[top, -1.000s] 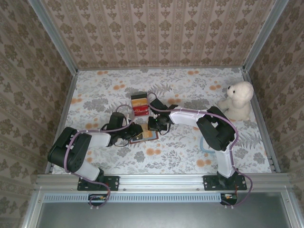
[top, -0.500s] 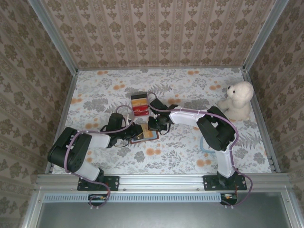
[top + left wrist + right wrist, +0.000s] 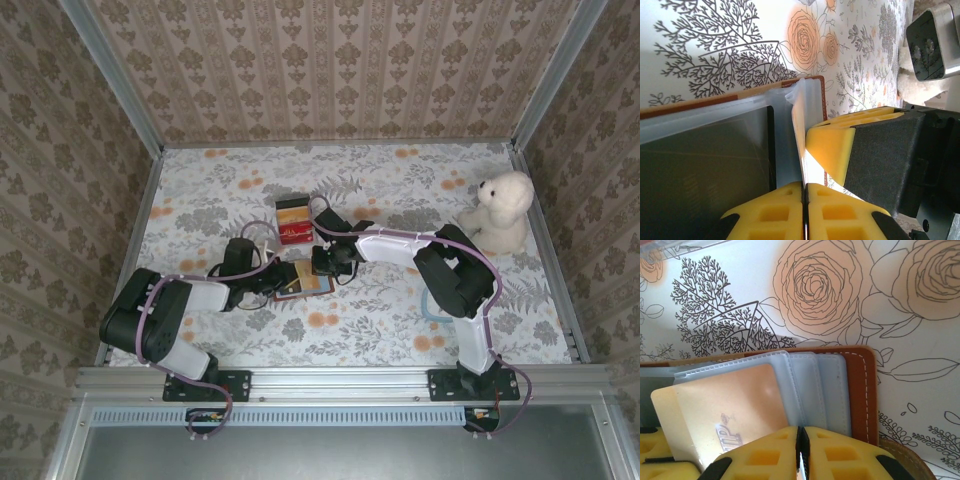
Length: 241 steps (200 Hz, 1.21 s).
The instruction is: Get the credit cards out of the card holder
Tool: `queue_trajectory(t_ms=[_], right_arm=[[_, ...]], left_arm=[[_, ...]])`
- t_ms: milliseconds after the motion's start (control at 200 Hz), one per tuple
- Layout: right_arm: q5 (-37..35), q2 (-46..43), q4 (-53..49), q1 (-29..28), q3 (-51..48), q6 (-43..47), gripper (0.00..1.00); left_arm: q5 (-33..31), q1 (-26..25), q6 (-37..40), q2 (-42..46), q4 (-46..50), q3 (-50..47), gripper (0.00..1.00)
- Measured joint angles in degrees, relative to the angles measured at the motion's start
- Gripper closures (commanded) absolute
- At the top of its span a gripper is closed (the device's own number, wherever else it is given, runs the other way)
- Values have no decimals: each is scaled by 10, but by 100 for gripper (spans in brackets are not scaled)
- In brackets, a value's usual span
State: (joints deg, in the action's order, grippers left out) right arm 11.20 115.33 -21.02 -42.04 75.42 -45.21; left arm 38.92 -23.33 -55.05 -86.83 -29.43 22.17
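Embossed letters "IP" (first letter unclear), on pale orange card [image 3: 725, 410], in card holder [image 3: 860, 390]

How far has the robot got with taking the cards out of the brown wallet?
Done: the brown leather card holder lies open on the flowery table. In hand: the left gripper pinches a clear plastic sleeve, and the right gripper is shut at a pale peach card that pokes partway out. Left: pulling that card free, then the dark card in its sleeve.
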Motion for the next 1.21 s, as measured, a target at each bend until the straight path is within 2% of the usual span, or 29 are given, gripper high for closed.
queue_trajectory(t_ms=[285,480,635,785,880,1040,1205], right_arm=[[3,-2,3,0,-2,2,83],[32,-9,10,14,-4,21,79],[72,-45,36,36,-26,33,65],[128,-106,77,50,-39,48,54],[152,-142,100,52,-40,52,49],[175,-188,134,55,-62,60,31],[212,-213,153,69,-87,63,22]], left_arm=[[12,18,3,23,31,-4,95],[3,28,30,98,130,2,98],[-44,29,96,173,296,56,100],[-75,36,147,226,399,110,100],[-85,36,179,242,447,145,100],[-94,35,252,244,514,216,100],[-68,36,301,245,519,259,100]])
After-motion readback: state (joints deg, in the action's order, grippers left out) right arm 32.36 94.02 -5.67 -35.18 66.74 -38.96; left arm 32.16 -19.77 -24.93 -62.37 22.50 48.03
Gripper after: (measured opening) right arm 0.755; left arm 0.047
